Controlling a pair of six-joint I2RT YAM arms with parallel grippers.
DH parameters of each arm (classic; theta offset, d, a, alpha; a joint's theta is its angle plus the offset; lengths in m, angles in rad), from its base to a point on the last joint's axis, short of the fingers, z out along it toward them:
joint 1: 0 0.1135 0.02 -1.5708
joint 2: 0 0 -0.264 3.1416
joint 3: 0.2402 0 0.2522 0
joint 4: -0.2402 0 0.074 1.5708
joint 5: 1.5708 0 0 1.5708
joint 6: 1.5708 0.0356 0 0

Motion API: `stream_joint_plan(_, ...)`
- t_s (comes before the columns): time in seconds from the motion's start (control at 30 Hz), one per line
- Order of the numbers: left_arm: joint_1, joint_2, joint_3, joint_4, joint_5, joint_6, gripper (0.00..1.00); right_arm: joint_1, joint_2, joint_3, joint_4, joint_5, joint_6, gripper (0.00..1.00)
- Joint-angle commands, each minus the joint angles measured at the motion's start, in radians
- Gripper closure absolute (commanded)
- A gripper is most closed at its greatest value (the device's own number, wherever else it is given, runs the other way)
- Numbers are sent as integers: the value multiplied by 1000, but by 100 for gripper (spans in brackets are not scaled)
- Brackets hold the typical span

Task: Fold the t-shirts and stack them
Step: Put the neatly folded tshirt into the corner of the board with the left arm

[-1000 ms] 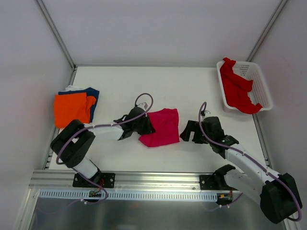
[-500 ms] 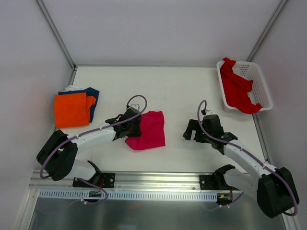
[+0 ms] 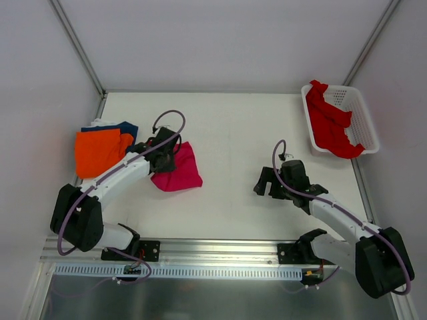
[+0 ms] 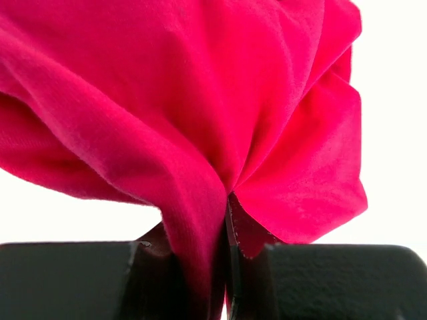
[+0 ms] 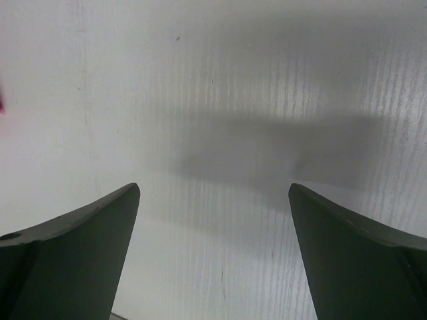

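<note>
Crimson-pink cloth t-shirt (image 3: 179, 171) has been dragged left across the white table (image 3: 233, 120), now just right of the folded orange t-shirt (image 3: 99, 152) lying on the navy one (image 3: 129, 127). Left gripper (image 3: 162, 152) is clenched on its bunched edge. Right gripper (image 3: 267, 183) is spread wide, empty, over bare table. Step looks like stacking; next move: lift it onto the orange shirt, lay it flat, release. Bright red t-shirt (image 3: 328, 127) sits crumpled in the white lattice basket (image 3: 365, 113), far right

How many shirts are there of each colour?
Orange shirt: 1
Navy shirt: 1
Pink shirt: 1
Red shirt: 1
White shirt: 1
Total: 5
</note>
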Motion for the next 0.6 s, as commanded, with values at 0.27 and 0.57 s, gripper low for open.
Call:
stream_joint_plan(0.27,116,32,85,-130,-95,90,100,-11,39,-37,79,-45,-17,0)
stream_joint_plan(0.57,208,97,309,-249,-70,153,100,-16,54,-66,120,-97,-7,1)
